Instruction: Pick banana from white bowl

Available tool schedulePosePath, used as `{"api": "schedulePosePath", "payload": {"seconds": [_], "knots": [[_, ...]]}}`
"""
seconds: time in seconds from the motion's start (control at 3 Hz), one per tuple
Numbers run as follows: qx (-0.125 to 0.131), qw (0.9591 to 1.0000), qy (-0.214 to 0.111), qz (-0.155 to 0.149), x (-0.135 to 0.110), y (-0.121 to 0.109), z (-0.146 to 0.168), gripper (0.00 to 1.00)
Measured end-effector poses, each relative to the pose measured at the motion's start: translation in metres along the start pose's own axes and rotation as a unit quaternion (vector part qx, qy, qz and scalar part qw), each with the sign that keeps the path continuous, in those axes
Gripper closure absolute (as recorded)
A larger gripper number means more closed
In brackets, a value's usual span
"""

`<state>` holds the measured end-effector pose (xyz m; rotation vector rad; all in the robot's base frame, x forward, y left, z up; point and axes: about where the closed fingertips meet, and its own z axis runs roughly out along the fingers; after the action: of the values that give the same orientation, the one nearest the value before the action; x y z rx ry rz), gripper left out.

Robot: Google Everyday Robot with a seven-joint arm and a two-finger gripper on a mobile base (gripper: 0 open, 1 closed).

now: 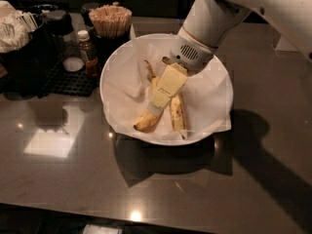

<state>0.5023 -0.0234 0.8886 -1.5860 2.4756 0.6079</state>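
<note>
Camera view | end effector (157, 103) sat low inside white bowl (113, 71) on worktop (73, 179), laid over banana (145, 122) | banana lay left of bowl's centre, its middle hidden, only stem and lower tip showing | grip open or closed: could not tell | slimmer banana (177, 115) just beside, upper middle hidden

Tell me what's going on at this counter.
A white robot arm reaches into the large, paper-lined white bowl. Its claw sits low over the thicker, curved yellow banana, beside a slimmer, straighter banana. Both bananas lie in the bowl; nothing is lifted yet.
</note>
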Motion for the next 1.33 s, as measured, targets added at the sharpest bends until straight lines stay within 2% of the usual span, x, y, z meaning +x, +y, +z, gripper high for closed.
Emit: {"api": "schedulePosePath", "payload": {"seconds": [0.33,0.67,1.33], "knots": [[0.021,0.9995,0.004,0.024,0.0,-0.002,0.002,0.0],[0.039,0.9967,0.015,0.069,0.003,-0.008,0.01,0.0],[0.043,0.9896,0.034,0.133,0.011,-0.018,0.028,0.0]]}}
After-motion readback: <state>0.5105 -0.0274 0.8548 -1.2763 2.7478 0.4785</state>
